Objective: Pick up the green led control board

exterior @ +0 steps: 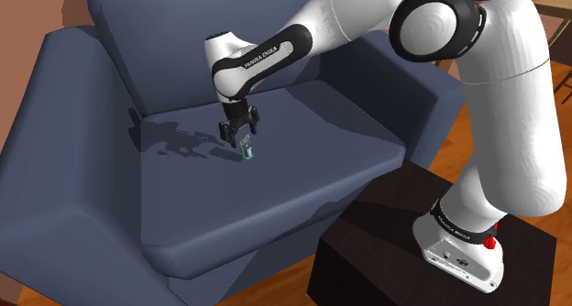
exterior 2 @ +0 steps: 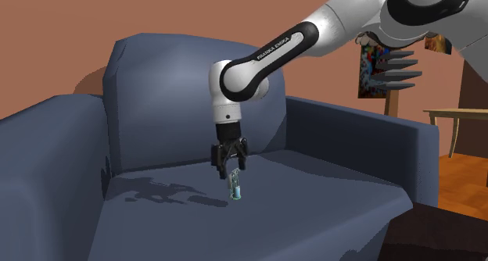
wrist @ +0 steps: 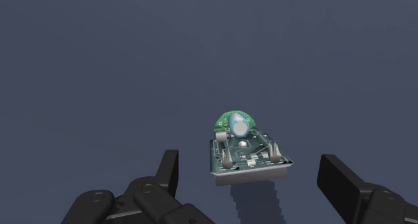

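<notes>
Wrist view: all-black two-finger gripper point(wrist: 251, 165) spread wide, small green LED control board point(wrist: 249, 151) w/ silver parts between tips, untouched, near dark blue armchair seat point(exterior: 302, 158). Risk: toppling board if closing off-centre, missed grasp.

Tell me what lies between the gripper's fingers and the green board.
Nothing but gaps: in the wrist view the open fingers stand clear of the board on both sides, and only the bare blue seat cushion shows through them.

Slate-blue armchair point(exterior: 275, 199), small green control board point(exterior: 247, 149) on its seat cushion.
</notes>
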Robot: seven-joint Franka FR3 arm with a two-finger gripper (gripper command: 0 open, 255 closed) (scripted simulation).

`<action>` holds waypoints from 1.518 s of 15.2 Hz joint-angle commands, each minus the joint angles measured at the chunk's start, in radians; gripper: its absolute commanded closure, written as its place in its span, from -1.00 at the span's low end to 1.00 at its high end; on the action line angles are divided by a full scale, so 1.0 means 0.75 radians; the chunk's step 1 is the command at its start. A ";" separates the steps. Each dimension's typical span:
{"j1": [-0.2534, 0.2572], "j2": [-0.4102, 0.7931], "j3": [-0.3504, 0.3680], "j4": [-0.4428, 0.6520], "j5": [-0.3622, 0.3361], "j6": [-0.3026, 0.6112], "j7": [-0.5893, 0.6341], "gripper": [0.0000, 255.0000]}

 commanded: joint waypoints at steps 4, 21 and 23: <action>0.001 0.037 -0.005 -0.012 -0.006 0.049 0.001 -1.00; -0.003 -0.026 0.003 0.017 0.005 -0.042 -0.004 1.00; -0.004 -0.042 0.005 0.028 0.008 -0.069 -0.005 1.00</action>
